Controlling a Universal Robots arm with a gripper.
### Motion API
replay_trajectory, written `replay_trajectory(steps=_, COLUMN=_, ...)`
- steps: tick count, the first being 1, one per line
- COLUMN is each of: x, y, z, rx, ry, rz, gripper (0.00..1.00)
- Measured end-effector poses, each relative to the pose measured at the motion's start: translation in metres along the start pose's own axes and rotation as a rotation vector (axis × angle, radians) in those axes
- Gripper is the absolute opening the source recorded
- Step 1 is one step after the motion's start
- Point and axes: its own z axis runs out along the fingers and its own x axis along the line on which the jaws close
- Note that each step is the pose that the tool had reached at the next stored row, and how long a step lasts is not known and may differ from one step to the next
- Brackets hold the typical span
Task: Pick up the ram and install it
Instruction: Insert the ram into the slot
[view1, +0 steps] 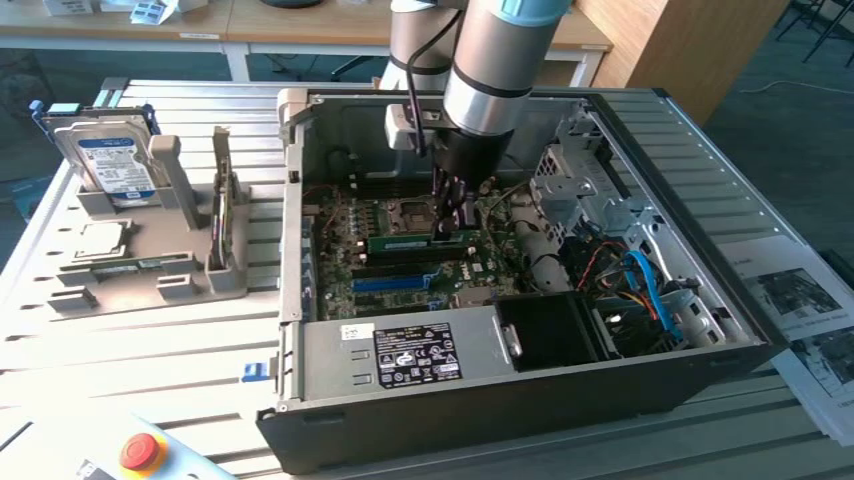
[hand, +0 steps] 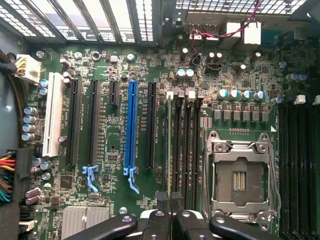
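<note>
Misalignment worries us: our gripper (hand: 170, 202), clamped on the long, thin green circuit-board ram (hand: 168, 150), holds it edge-on over the black motherboard memory slots (hand: 186, 150); any tilt could jam it or bend contacts.

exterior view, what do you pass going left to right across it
hard drive → upright green stick → the ram → gripper → blue cable → printed sheets
</note>
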Motion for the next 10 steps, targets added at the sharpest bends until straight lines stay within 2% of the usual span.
replay_trajectory(steps=10, x=0.0000, y=-0.0001, z=0.0015, rx=0.0005, ry=-0.0005, rz=0.006, gripper=0.12)
